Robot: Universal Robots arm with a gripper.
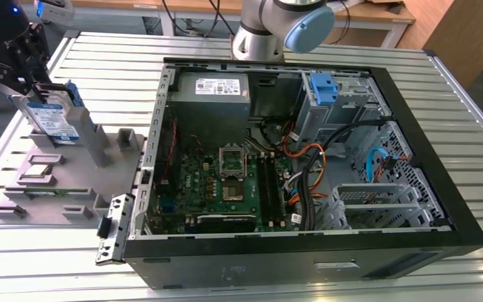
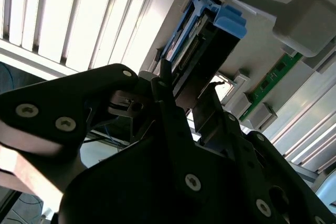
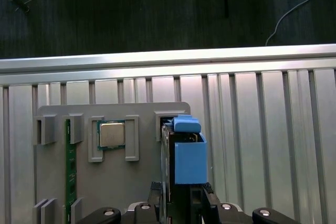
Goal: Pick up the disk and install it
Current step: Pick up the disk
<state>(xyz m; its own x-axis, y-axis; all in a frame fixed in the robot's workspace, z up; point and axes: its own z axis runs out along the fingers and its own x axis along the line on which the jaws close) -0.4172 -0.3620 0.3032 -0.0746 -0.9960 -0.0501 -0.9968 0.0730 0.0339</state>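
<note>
At the exterior view's left, the disk (image 1: 55, 121) is being clamped by the gripper (image 1: 37, 94), with its fingers (image 2: 164, 85) closed on both faces. It is being held upright in the grey holder (image 1: 65, 196). Rightward, the open case (image 1: 437, 157) is awaiting it. Lifting and installing are judged not yet done.

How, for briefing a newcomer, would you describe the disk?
Beside the open computer case, at the exterior view's left, lies a grey tray. The disk stands on edge in it at the gripper, the only part with a blue-and-white label.
</note>
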